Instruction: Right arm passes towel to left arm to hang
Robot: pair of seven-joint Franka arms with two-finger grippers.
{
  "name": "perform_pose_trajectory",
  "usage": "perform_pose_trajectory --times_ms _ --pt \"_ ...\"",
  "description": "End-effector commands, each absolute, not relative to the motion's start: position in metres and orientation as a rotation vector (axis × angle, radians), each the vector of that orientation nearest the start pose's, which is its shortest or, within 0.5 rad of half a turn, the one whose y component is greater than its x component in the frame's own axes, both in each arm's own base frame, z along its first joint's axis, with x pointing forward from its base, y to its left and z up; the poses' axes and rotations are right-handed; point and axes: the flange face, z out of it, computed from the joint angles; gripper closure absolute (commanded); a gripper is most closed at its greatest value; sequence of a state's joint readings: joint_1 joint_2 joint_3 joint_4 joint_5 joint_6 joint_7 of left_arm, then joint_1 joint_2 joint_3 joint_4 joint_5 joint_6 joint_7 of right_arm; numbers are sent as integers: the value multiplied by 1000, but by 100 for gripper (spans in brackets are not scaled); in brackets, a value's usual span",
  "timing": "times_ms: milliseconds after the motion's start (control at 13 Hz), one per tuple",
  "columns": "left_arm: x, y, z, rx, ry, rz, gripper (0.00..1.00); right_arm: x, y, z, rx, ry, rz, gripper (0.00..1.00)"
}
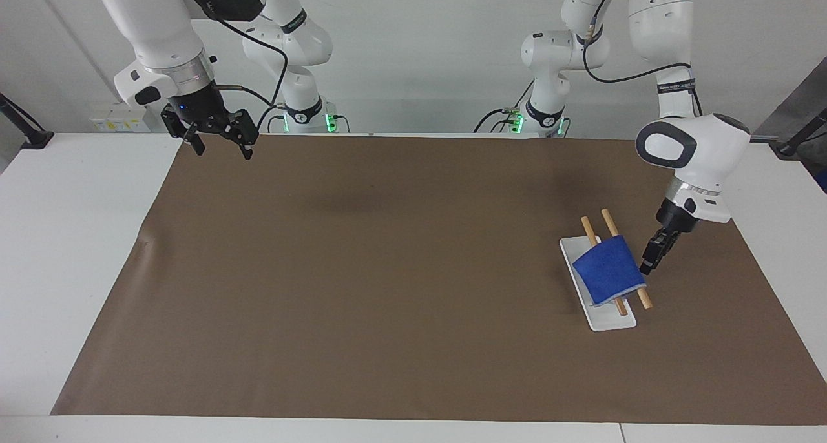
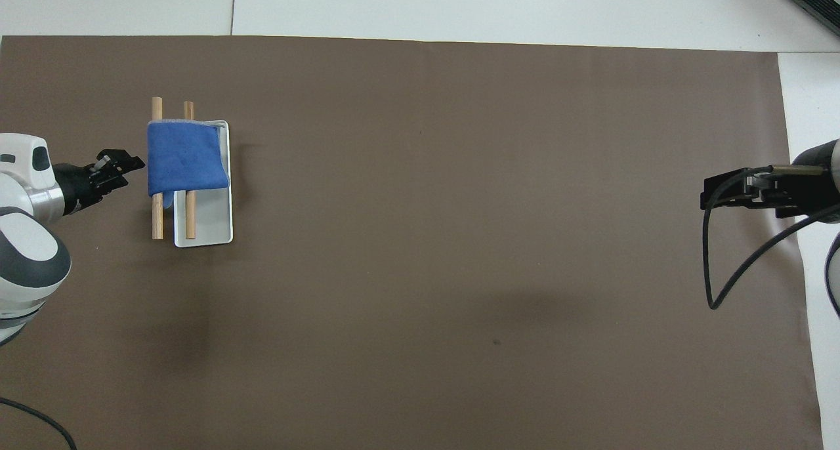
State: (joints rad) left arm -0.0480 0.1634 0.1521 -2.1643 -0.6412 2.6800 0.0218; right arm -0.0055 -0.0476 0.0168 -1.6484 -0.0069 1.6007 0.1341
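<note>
I see the table (image 1: 58,236) covered by a brown mat (image 1: 387,268). The right arm (image 1: 161,36) waits raised over the mat's edge at its own end of the table; its end effector (image 1: 216,143) is spread wide with nothing between the fingers. The left arm (image 1: 691,146) bends down toward its end of the table, and its end effector (image 1: 648,262) hangs just beside the rack, apart from the cloth and holding nothing; I cannot tell how wide its fingers stand. A white tray (image 1: 610,320) lies on the mat there, and two wooden dowels (image 2: 157,214) run side by side, one over the tray and one just off its edge. The blue towel (image 1: 607,268) is draped across both dowels, over the half farther from the robots, with its edge falling onto the tray.
</note>
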Motion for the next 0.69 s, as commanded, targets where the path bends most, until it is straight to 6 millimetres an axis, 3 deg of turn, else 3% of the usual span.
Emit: perform_pose_trajectory --times_ms 0,385,615 --pt "590 76 363 -3253 -980 -680 5 537 7 620 -3152 215 -12 0" --pt "603 76 397 -3361 -941 -559 6 537 6 620 -3152 217 -14 0" --pt "613 85 433 -3332 -661 -461 7 537 6 620 -3151 217 -17 0"
